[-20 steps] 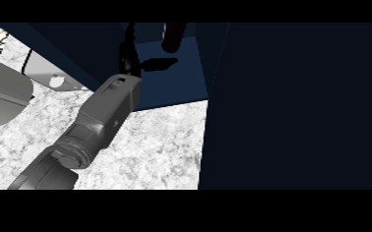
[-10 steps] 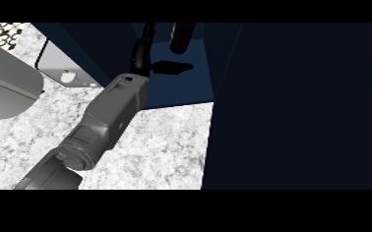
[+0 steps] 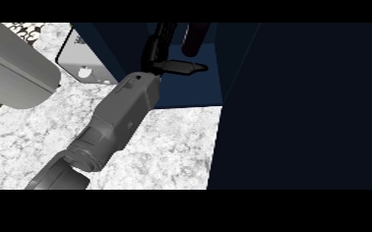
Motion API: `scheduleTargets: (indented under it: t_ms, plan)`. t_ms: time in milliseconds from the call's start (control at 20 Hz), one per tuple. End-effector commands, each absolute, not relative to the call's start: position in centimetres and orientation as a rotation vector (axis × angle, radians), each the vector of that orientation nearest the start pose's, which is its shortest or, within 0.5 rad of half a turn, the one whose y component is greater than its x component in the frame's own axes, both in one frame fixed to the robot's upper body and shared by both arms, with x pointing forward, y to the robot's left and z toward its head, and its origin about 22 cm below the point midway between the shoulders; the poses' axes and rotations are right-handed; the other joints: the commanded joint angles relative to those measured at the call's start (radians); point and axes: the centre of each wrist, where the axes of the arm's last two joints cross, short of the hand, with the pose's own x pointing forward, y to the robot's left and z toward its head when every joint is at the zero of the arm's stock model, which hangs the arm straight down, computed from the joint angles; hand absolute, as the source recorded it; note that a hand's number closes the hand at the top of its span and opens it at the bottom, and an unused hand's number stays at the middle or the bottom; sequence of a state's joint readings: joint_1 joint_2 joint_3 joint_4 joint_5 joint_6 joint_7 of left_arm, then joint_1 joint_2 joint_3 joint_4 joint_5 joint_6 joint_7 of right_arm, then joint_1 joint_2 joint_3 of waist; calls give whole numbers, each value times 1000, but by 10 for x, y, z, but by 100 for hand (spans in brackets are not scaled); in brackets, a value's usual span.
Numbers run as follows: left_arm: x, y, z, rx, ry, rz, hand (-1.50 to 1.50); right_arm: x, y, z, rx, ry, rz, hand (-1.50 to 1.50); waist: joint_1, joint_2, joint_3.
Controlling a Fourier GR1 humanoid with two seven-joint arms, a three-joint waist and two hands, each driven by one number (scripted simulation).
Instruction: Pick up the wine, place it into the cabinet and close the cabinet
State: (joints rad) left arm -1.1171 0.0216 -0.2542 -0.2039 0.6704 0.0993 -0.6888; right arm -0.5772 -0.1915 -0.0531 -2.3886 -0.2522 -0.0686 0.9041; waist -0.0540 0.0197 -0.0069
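Observation:
The wine (image 3: 195,37) is a dark bottle standing upright inside the dark blue cabinet (image 3: 196,86), cut off by the view's top. My left hand (image 3: 161,49) reaches into the cabinet on a grey forearm that rises from the lower left. Its fingers stretch straight up just left of the bottle, and its thumb (image 3: 185,68) sticks out to the right below the bottle. The hand is open; whether it touches the bottle I cannot tell. My right hand does not show.
A large dark cabinet panel (image 3: 305,103) fills the right side, close to the view. A grey appliance (image 3: 22,78) and a white panel (image 3: 83,61) stand at the left. The marble counter (image 3: 174,142) shows below the cabinet.
Everything in the picture has shifted to the right. The hand and forearm now sit farther right but no deeper in the cabinet; the fingers stay straight beside the bottle.

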Motion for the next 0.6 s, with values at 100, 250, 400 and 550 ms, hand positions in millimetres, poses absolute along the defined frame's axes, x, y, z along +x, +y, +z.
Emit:
scheduleTargets:
  t_ms: [100, 250, 400, 550]
  plan:
    - [426, 112, 34, -327, -1857, -48, -150, 167, -214, 280, 223, -1987, 262, -150, 63, -30, 7]
    - [422, 96, 43, -333, -1877, -71, -150, 159, -210, 282, 230, -1982, 254, -150, 67, -33, 7]
    - [412, 82, 52, -371, -1892, -99, -150, 160, -209, 283, 214, -1958, 272, -150, 72, -35, 7]
    - [399, 64, 66, -417, -1888, -163, -150, 178, -202, 287, 212, -1972, 259, -150, 87, -37, 6]
